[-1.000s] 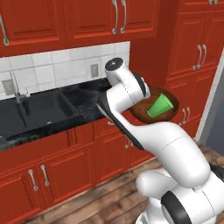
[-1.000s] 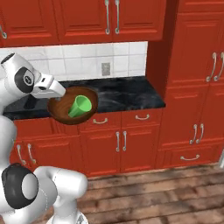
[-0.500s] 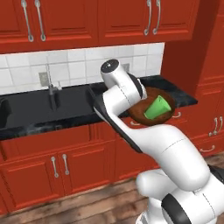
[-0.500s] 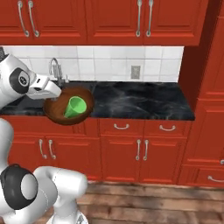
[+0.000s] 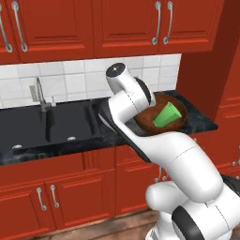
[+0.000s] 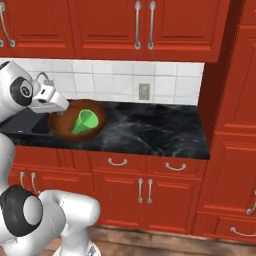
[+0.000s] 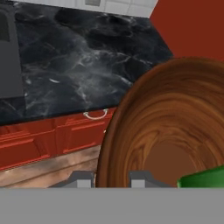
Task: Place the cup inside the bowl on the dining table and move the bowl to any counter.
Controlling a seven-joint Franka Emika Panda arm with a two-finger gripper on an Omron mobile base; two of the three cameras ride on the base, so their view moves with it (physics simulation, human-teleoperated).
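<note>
The pincer is clamped narrowly on the rim of the bowl, one dark finger on each side of the wooden edge in the hand view. The bowl is held up in the air, tilted, just above the front part of the kitchen counter, beside the black sink with its steel tap. The cup lies on its side inside the bowl, its open mouth turned outward in the right base view; in the left base view it rests against the bowl's inner wall, and the white arm covers the bowl's left part. In the hand view a bit of green shows at the lower right of the bowl's hollow. The veined black marble lies beyond the rim, with red cabinet doors beneath it and white tiles behind
</note>
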